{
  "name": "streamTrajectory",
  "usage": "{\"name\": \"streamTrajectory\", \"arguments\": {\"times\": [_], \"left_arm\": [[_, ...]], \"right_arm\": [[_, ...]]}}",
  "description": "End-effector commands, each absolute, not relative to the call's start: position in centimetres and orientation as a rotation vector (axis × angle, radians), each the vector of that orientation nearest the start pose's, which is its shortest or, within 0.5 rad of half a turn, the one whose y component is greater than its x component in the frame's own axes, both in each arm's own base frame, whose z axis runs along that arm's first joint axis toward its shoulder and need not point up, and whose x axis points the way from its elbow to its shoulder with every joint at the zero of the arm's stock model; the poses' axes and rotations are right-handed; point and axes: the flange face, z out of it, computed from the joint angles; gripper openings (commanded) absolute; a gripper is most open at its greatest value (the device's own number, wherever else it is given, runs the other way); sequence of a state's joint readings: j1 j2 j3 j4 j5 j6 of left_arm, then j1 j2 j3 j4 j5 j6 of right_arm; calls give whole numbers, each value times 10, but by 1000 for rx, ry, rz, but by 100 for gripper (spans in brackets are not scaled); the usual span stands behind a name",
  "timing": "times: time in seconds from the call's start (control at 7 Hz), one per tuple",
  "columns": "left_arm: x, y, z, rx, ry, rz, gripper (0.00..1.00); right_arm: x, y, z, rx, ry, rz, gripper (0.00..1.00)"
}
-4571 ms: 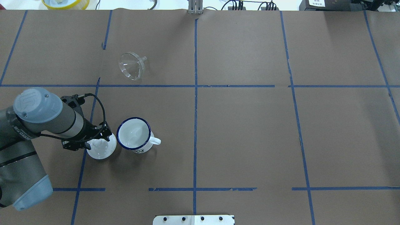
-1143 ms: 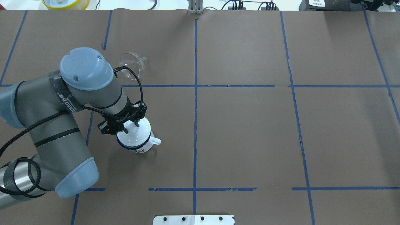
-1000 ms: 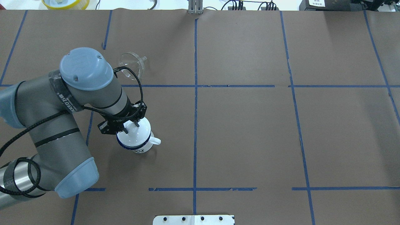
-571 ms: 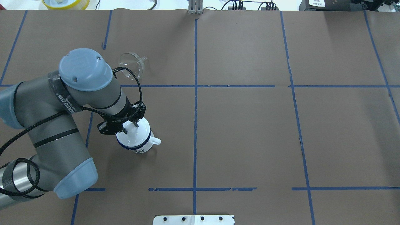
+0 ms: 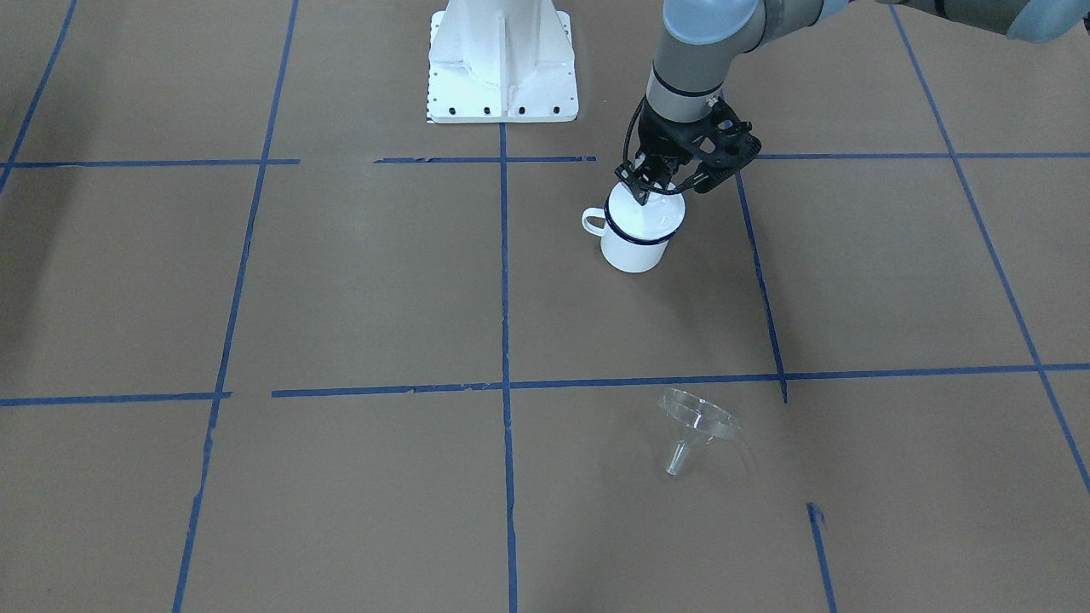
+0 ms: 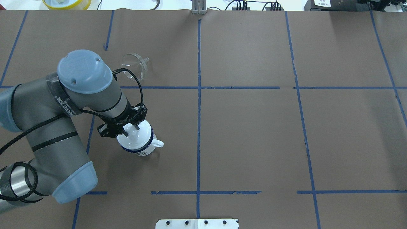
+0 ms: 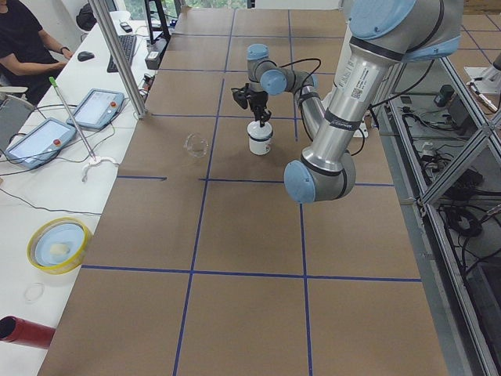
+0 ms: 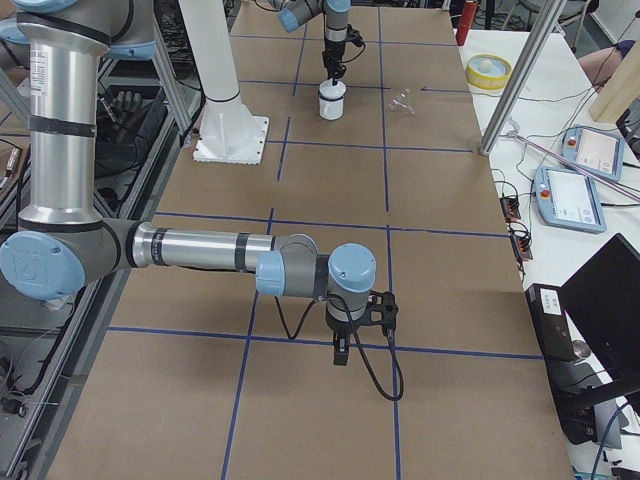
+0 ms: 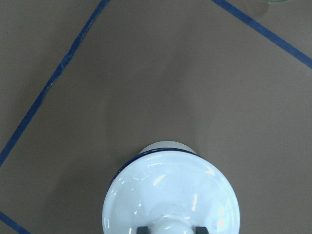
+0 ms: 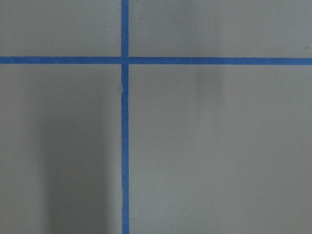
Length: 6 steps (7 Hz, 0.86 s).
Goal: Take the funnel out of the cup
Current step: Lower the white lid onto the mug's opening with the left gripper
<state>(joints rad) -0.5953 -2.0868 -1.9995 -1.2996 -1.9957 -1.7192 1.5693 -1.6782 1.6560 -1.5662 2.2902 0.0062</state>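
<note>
Funnel already out, lying tipped over on the table, well apart from the cup.
My left gripper pinches the knob of the white lid capping the cup; I judge a jerky lift could topple the cup. Whether the right gripper is open, I cannot tell. The cup's print and the arm's label are unreadable.

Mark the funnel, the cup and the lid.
funnel (image 5: 697,426): exterior front-facing view, on its clear cone.
cup (image 5: 630,251): exterior front-facing view, on its white side wall.
lid (image 9: 170,187): left wrist view, on its white dome.
</note>
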Motion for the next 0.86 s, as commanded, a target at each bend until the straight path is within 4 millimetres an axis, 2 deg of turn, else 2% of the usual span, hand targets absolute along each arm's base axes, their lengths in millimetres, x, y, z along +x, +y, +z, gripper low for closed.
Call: {"name": "streamTrajectory", "arguments": {"times": [0.0,0.71], "left_arm": [[425,-398,224,-255,745,-560,0],[426,-398,229,-256,740,-556,0]], "right_arm": [[67,-445,670,-19,-719,10,100],[67,-445,670,-19,-719,10,100]]}}
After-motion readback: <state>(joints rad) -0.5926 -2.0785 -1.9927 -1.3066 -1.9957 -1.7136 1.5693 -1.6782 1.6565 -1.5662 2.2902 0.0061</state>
